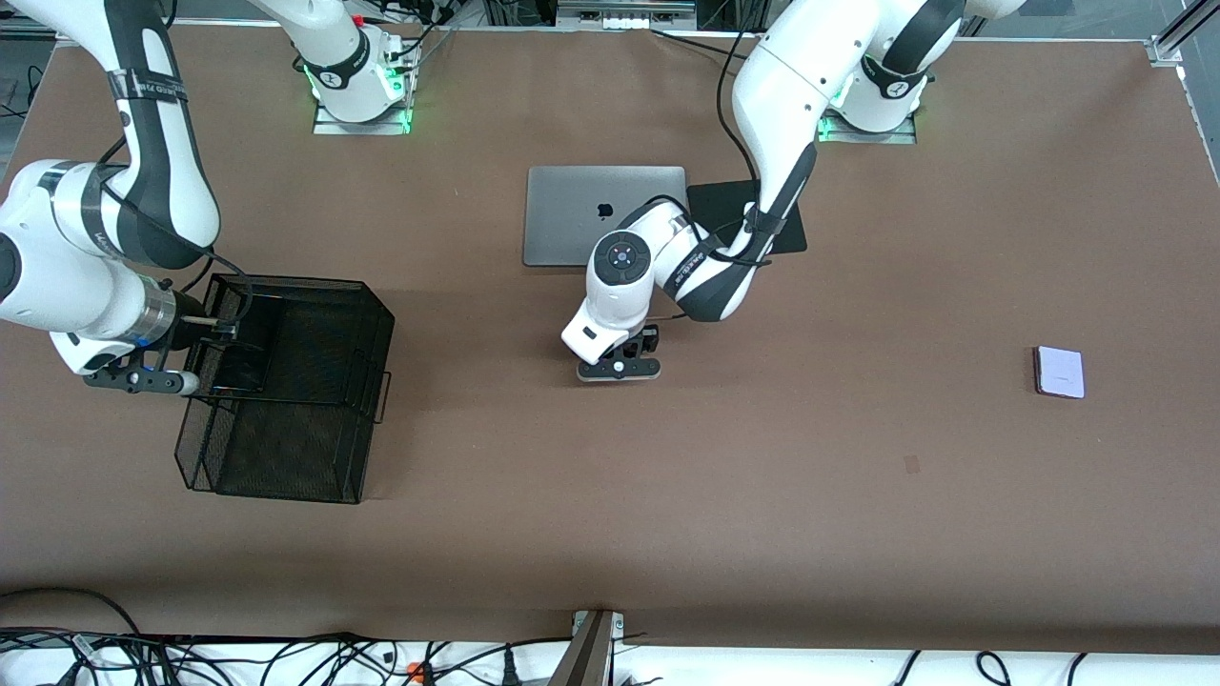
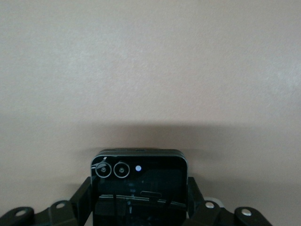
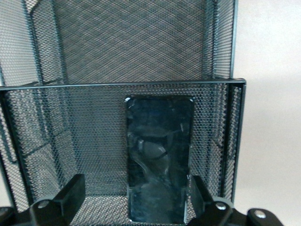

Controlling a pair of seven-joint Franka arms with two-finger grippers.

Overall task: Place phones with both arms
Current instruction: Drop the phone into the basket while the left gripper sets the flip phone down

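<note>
My left gripper [image 1: 620, 370] is low over the middle of the table beside the laptop, shut on the small squarish black phone [image 2: 139, 176]; its fingers [image 2: 83, 193] press both side edges. The long black phone [image 3: 160, 155] lies in the black mesh basket [image 1: 315, 381] at the right arm's end of the table. My right gripper [image 3: 136, 183] is above that basket and is open, its fingers [image 3: 70, 193] standing apart. The pale lavender-white phone [image 1: 1060, 372] lies flat on the table toward the left arm's end, with no gripper near it.
A closed grey laptop [image 1: 572, 214] and a black pad [image 1: 791, 224] lie near the robots' bases, partly under the left arm. The mesh basket has raised walls [image 3: 141, 84] below the right gripper. Brown tabletop [image 1: 762, 476] stretches between basket and lavender phone.
</note>
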